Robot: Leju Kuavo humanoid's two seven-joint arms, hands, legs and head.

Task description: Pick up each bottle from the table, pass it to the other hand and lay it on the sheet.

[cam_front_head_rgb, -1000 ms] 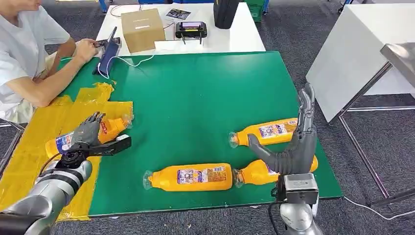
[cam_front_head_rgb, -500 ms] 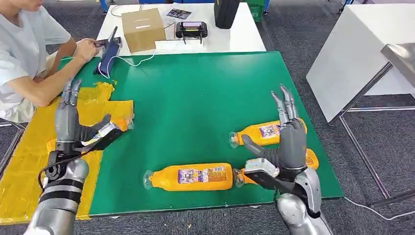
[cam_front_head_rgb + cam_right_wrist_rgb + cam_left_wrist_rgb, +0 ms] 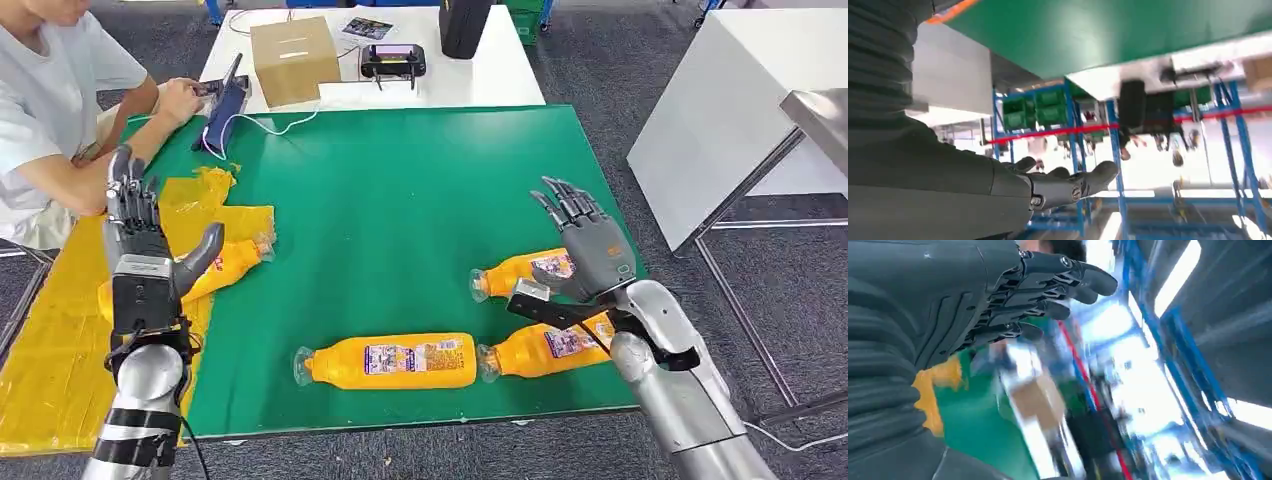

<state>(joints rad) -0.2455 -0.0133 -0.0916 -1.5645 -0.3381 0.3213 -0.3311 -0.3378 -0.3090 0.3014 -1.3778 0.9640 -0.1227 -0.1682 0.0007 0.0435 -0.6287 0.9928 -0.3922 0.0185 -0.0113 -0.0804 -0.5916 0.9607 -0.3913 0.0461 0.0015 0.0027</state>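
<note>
Here both hands are empty with fingers spread: the left hand (image 3: 145, 262) above the yellow sheet (image 3: 60, 320), the right hand (image 3: 590, 245) over the orange bottles (image 3: 385, 361) on the green surface (image 3: 400, 190).

You see two silver arms with rounded metal forearm shells. The left hand (image 3: 150, 268) has a dark grey boxy back, a thick grey thumb and darker jointed fingers (image 3: 128, 190); black bands ring its wrist and a thin black cable loops there. The right hand (image 3: 590, 252) matches, with a black bracket and small pale block at its wrist.
</note>
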